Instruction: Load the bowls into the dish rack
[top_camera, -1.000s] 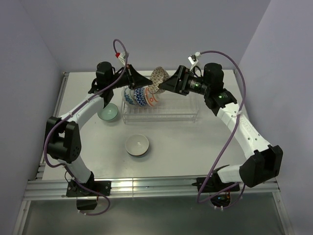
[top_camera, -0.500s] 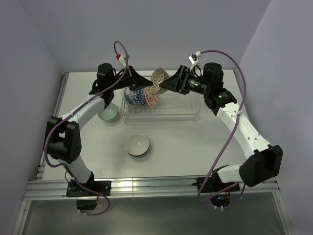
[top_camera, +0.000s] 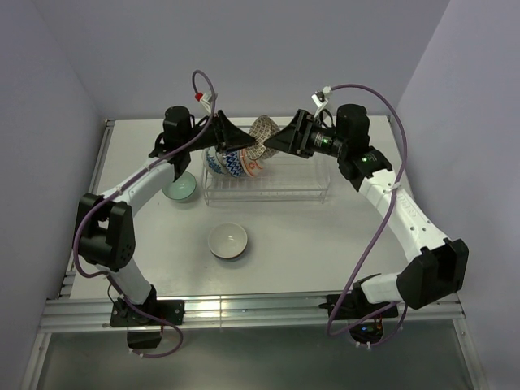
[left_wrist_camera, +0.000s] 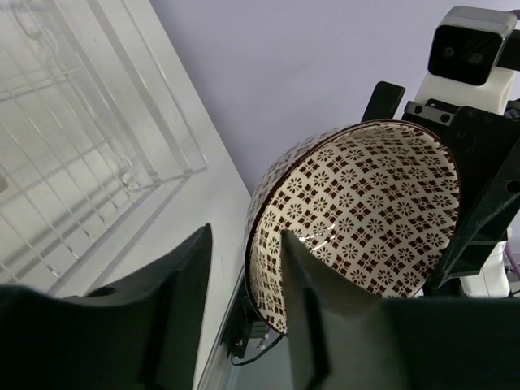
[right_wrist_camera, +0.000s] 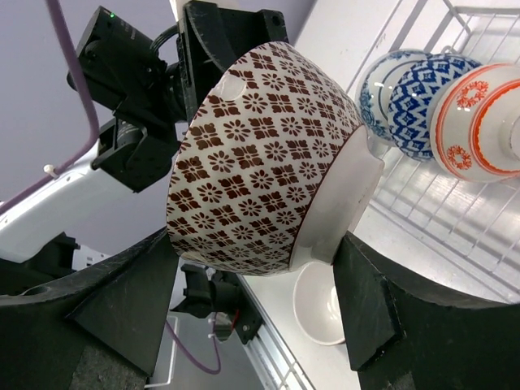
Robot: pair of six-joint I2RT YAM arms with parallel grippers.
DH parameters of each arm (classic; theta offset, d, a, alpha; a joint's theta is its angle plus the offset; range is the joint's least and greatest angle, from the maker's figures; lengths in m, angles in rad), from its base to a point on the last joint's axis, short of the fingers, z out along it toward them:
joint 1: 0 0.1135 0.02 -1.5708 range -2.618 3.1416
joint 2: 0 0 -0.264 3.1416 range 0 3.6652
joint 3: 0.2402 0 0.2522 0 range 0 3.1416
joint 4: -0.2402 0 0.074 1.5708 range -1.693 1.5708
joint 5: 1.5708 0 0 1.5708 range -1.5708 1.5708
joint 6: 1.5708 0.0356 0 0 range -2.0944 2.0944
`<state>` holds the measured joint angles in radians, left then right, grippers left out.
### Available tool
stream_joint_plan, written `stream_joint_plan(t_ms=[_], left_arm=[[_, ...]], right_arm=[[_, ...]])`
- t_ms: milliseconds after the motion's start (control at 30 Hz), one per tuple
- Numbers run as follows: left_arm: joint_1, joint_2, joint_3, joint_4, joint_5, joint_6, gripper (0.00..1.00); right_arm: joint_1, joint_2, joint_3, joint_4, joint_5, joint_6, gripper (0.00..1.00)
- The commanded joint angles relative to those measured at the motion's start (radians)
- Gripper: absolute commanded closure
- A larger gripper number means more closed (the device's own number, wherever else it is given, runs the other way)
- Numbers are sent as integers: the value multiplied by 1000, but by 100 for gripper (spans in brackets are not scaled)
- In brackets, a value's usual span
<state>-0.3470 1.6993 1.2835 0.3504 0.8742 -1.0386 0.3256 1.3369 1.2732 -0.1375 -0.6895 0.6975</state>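
— Anything different from a second ago?

— Opened the left hand (top_camera: 244, 140) at the brown-patterned bowl (top_camera: 262, 130). Drifted a little left with the right hand (top_camera: 273, 144) as well. Nearly meeting now, in the air above the middle of the dish rack (top_camera: 284, 192).

— Meaning for the job?

— Looks like a handover midway, not a placement yet. Already racked: a blue-and-white bowl (top_camera: 229, 160) and an orange-red bowl (top_camera: 253, 165). Waiting on the tabletop (top_camera: 325, 244): a pale green bowl (top_camera: 179, 188) and a white bowl (top_camera: 228, 240).

— And the grip?

— Clenched on the brown-patterned bowl with the right hand, going by the right wrist view, with a finger on each side of it. Spread apart on the left, going by the left wrist view. Straddling the rim there, one finger outside with a gap, one inside. No longer pinching, by the look of it.

— Lost from overhead?

— Exactly that straddle. From above, just two black wedges meeting at the bowl. Not the second blue-and-white bowl (right_wrist_camera: 382, 85) in the rack, easy to tell apart from above too.
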Motion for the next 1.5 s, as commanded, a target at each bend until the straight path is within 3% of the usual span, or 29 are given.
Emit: stream_joint_plan(t_ms=[0,167,233,300,567,933,1467], left_arm=[[-1,-44,20,-45,-7,52,54],[28,-67,40,-140,-21,124,32],[52,-79,48,-181,-21,150,13],[87,-95,56,-223,-18,175,1],[213,-167,158,-464,-96,383,1],[425,-277,129,-636,-75,525,0],[499,-348,2,-639,57,575,0]], right_arm=[[-16,2,63,58,-16,-7,100],[-63,7,83,16,-16,-42,100],[-79,11,78,3,-18,-49,100],[-99,21,81,-42,-2,-87,100],[-102,142,211,-287,168,-308,100],[-39,332,334,-421,346,-453,100],[20,536,482,-442,400,-493,100]])
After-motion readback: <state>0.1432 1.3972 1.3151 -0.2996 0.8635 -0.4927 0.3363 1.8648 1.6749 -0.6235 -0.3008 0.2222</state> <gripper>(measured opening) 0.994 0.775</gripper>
